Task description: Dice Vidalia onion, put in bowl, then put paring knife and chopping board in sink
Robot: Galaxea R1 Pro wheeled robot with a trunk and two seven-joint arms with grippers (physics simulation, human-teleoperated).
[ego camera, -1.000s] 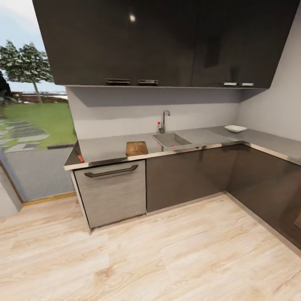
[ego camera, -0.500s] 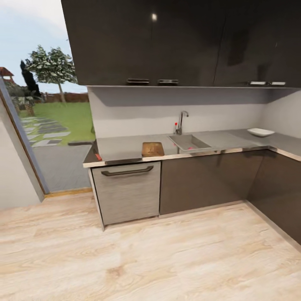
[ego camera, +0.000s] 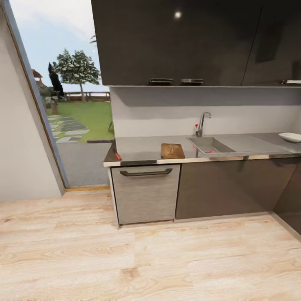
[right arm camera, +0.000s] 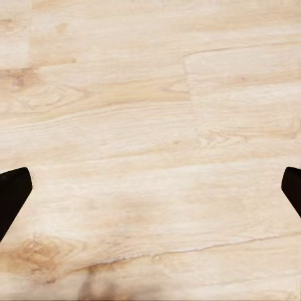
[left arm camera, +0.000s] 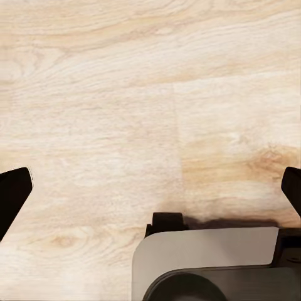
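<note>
wooden chopping board [ego camera: 172, 151] now right of view centre w/ camera pan; both pincers apart.

Upper cabinets [ego camera: 184, 42]: dark, high gloss, a light glint top centre. Countertop [ego camera: 142, 148]: smooth grey, glossy, thin metallic front edge. Sink [ego camera: 210, 146] and tap [ego camera: 202, 122], right of centre: brushed-looking metal. Board [ego camera: 172, 151]: brown wood, matt. Bowl [ego camera: 291, 137] at right edge: white, smooth. Drawer front [ego camera: 145, 194] under the board: grey, brushed grain, dark matt handle. Lower doors [ego camera: 225, 188]: dark grey, semi-gloss. Backsplash [ego camera: 167, 113]: plain matt grey. Floor [ego camera: 125, 259]: light wood planks, visible grain, satin; same grain in both wrist views.
</note>
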